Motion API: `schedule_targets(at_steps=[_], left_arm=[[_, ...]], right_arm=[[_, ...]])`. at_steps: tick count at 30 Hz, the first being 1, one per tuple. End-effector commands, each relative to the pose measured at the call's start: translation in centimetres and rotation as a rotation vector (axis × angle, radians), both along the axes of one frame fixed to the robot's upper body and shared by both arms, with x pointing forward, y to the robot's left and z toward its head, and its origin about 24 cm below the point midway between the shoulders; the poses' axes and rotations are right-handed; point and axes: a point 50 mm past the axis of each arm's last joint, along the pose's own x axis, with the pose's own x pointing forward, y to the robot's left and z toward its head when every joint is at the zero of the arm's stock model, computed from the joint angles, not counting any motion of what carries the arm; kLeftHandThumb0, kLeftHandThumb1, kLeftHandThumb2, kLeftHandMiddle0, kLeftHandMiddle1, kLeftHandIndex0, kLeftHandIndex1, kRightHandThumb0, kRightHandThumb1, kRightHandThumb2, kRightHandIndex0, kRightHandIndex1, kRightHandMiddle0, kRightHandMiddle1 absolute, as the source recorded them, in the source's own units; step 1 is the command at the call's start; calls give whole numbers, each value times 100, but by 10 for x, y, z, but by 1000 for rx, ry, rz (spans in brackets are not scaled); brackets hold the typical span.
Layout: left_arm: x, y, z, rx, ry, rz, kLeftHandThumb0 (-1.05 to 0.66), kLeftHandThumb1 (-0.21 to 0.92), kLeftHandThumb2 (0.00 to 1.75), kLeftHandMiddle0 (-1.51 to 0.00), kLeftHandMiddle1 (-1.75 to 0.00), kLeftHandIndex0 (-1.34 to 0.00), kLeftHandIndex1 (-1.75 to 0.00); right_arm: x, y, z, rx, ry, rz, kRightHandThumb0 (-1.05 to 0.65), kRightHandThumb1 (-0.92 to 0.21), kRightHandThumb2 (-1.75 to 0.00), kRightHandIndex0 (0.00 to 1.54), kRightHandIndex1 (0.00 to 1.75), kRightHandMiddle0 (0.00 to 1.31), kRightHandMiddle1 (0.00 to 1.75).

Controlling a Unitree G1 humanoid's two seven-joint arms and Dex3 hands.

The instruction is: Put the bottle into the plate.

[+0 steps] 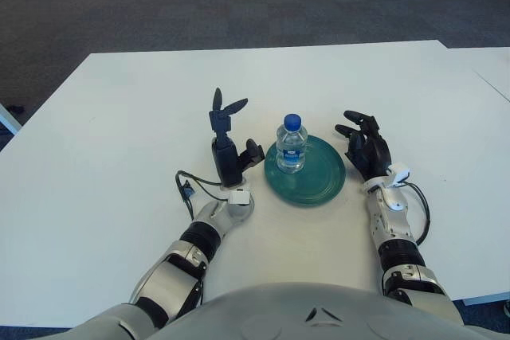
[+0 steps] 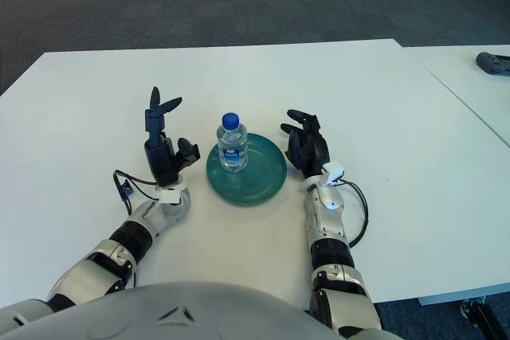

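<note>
A small clear water bottle (image 1: 292, 145) with a blue cap stands upright on the left part of a teal plate (image 1: 319, 177) on the white table. My left hand (image 1: 232, 137) is just left of the plate, fingers spread and pointing up, holding nothing, apart from the bottle. My right hand (image 1: 364, 142) shows beside the plate's right rim, fingers relaxed and empty. In the right eye view the bottle (image 2: 232, 143) stands between both hands.
The white table (image 1: 119, 117) stretches wide around the plate. A second white table (image 2: 470, 85) stands at the right with a dark object (image 2: 494, 62) on it. Dark carpet lies beyond the far edge.
</note>
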Motion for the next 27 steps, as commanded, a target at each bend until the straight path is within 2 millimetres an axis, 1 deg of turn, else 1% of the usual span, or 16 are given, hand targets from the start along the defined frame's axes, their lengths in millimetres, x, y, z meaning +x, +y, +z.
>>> schedule_targets(at_steps=[1, 5, 6, 7, 8, 10, 12, 15, 18, 21, 27], left_arm=[[-26, 15, -46, -4, 282, 116, -94, 92, 106, -48, -47, -37, -129], [-25, 17, -54, -62, 408, 176, -95, 92, 109, -49, -49, -34, -124], [-25, 18, -56, -81, 438, 185, -89, 92, 106, -51, -52, -34, -123], [-26, 19, -58, -120, 485, 191, -87, 92, 105, -52, -53, -35, -123], [-26, 20, -59, -149, 517, 191, -79, 92, 101, -54, -60, -35, -123], [-26, 21, -62, -214, 599, 166, -69, 92, 95, -56, -71, -36, -123], [-25, 22, -63, -251, 666, 130, -65, 92, 91, -57, -76, -36, -123], [-24, 24, -65, -258, 786, 53, -61, 92, 88, -57, -80, -35, -121], [-24, 27, -66, -248, 869, -3, -58, 92, 84, -53, -80, -29, -117], [-27, 37, -73, -232, 935, -46, -58, 92, 81, -49, -78, -24, -114], [-30, 41, -72, -271, 991, -99, -59, 92, 78, -44, -74, -18, -110]], right_arm=[[-63, -2, -72, 85, 359, -67, -52, -84, -79, 48, 106, 8, 112], [-63, -3, -72, 86, 359, -68, -52, -83, -79, 48, 106, 8, 112], [-63, -3, -72, 87, 358, -68, -53, -84, -79, 48, 106, 8, 112], [-63, -4, -72, 86, 358, -68, -53, -84, -79, 48, 106, 8, 112], [-64, -4, -72, 85, 357, -68, -54, -84, -79, 48, 107, 9, 112], [-64, -5, -72, 85, 357, -68, -54, -84, -79, 47, 107, 9, 111], [-64, -6, -72, 85, 357, -68, -54, -85, -78, 47, 107, 9, 111], [-63, -7, -72, 83, 355, -73, -54, -85, -78, 47, 107, 10, 111], [-62, -9, -71, 82, 349, -76, -53, -86, -79, 47, 106, 9, 111], [-61, -7, -69, 78, 335, -74, -52, -86, -79, 47, 106, 9, 112], [-61, -5, -67, 75, 318, -64, -52, -87, -79, 48, 105, 9, 112]])
